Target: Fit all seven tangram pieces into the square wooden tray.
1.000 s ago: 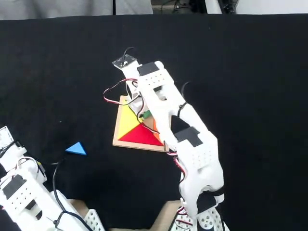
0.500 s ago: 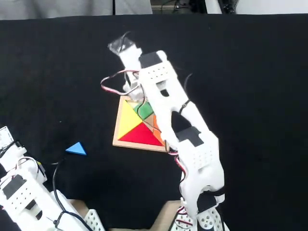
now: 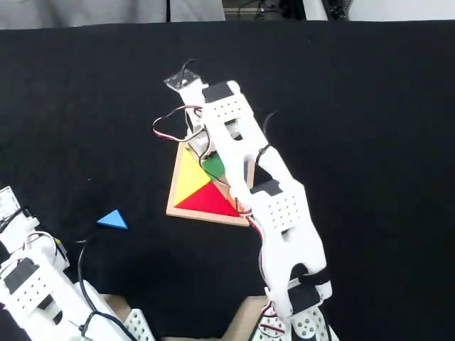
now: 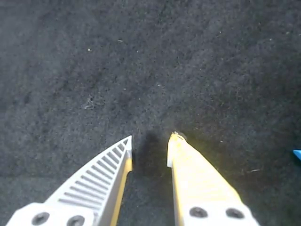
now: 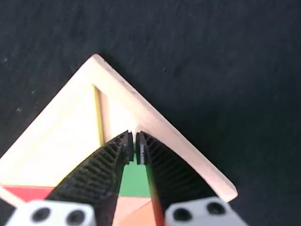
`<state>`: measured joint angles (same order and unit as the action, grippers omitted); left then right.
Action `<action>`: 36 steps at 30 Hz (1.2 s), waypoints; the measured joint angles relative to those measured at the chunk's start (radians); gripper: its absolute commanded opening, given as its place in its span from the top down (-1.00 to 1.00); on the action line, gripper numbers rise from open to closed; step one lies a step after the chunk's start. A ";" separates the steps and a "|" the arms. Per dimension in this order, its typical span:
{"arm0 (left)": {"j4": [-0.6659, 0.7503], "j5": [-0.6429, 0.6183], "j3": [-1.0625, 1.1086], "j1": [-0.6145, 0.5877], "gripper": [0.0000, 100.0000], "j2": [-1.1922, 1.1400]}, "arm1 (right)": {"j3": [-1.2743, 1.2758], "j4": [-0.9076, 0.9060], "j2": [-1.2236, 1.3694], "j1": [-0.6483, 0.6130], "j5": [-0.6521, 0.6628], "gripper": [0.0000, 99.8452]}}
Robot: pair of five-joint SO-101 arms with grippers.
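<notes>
The square wooden tray (image 3: 173, 201) lies mid-table and holds a yellow piece (image 3: 188, 179), a red piece (image 3: 207, 201) and a green piece (image 3: 213, 168). My right gripper (image 3: 201, 148) hangs over the tray's far corner. In the right wrist view the right gripper (image 5: 132, 143) is shut, its tips just above the bare tray floor by the corner rim (image 5: 155, 117), with the green piece (image 5: 134, 181) showing behind the tips. A blue triangle (image 3: 112, 219) lies on the cloth left of the tray. My left gripper (image 4: 150, 141) is open over bare cloth.
Black cloth covers the table, with free room on every side of the tray. The left arm's base (image 3: 32, 288) sits at the near left corner. The blue triangle's tip (image 4: 297, 154) shows at the edge of the left wrist view.
The right arm's wrist swung up and away from the tray's far corner, then came partly back down and shifted a little left. The left arm and blue triangle have not moved.
</notes>
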<state>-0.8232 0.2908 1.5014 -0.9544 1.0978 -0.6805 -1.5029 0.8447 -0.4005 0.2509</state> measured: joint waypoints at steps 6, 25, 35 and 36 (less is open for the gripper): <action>0.000 0.000 0.000 0.000 0.73 0.000 | -0.121 -0.091 0.000 0.002 0.000 0.98; 0.035 0.025 -0.003 0.035 0.72 0.000 | -0.222 -0.227 -0.107 0.184 -0.020 0.98; -0.497 0.184 -0.468 0.382 0.72 -0.002 | 0.147 -0.221 -0.580 0.244 -0.021 0.98; -0.554 0.219 -0.519 0.436 0.72 -0.002 | 0.196 -0.213 -0.629 0.244 -0.021 0.98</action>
<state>-1.3771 0.5102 0.9828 -0.5186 1.0963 -0.4841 -1.7162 0.2156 -0.1565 0.2294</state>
